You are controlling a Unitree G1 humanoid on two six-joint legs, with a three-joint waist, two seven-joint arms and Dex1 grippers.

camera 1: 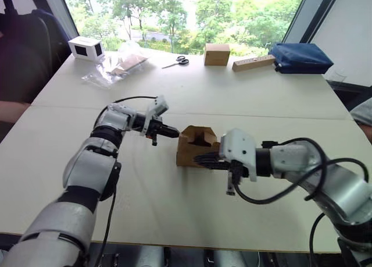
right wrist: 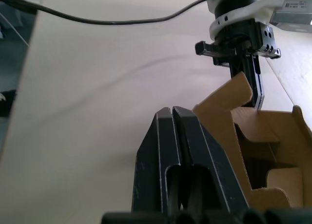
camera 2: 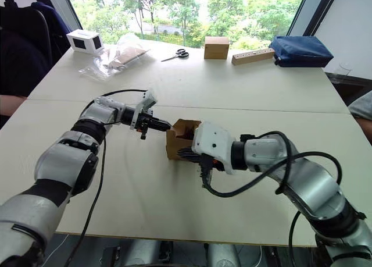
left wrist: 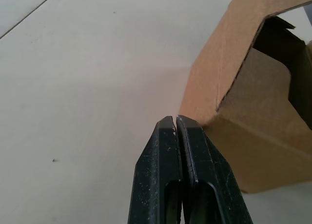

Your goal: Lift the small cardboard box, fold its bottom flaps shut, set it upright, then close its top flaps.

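Left gripper (camera 1: 173, 131): fingers pressed together, nothing between them, tips touching or almost touching the left rim of the small cardboard box (camera 1: 196, 148). Right gripper (camera 1: 203, 159): fingers also together, empty, held above the box; contact there cannot be confirmed. In the right wrist view the left gripper (right wrist: 256, 90) stands just behind a raised flap.

The box sits on the white table (camera 1: 174, 220) at centre frame, between the two grippers, mouth facing up. The top flaps (camera 2: 187, 127) stand up or lean, none folded down; a notched panel shows inside. Its long axis appears to run left to right across the frame, roughly in line with the left gripper's reach.

Risks, as judged from here:
- Neither gripper grips the box, so a push from the left tip would likely slide or swing it on the smooth table rather than bend a flap.
- A tip pressing on the thin rim could crease the wall or tip the box toward the right gripper.
- Both grippers crowd one small box; the fingers could knock together.
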